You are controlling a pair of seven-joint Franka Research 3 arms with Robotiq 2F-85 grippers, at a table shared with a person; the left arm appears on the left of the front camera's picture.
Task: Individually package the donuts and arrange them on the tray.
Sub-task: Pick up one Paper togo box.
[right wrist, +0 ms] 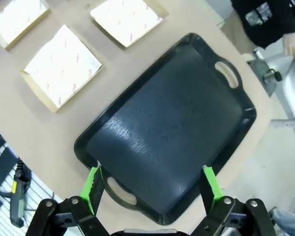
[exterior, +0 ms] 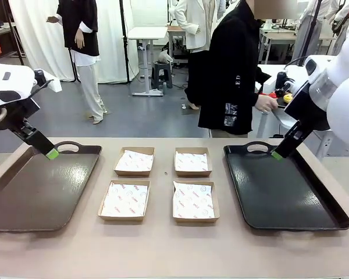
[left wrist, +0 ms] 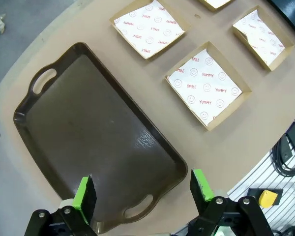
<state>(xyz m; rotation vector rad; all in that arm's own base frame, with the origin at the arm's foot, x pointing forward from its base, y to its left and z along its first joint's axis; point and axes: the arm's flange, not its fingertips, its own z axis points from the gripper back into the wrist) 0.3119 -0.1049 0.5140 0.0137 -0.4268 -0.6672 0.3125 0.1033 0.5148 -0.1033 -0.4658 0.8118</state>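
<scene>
Front camera across table (exterior: 163,250), wrist cameras high overhead, boxes (exterior: 123,218) shared

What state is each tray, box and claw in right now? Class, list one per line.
Dark brown plastic handled tray on the robot's left: empty.
Black plastic handled tray on the right: empty.
Four brown cardboard boxes lined with printed white paper: open, empty.
Left claw: open, holding nothing.
Right claw: open, holding nothing.

Left tray (exterior: 41,186) and right tray (exterior: 285,192): bare surfaces, open from above. Four boxes (exterior: 123,218) fill table (exterior: 163,250) middle, narrow lanes between. Near table strip free. Person (exterior: 232,87) at far right edge.
</scene>
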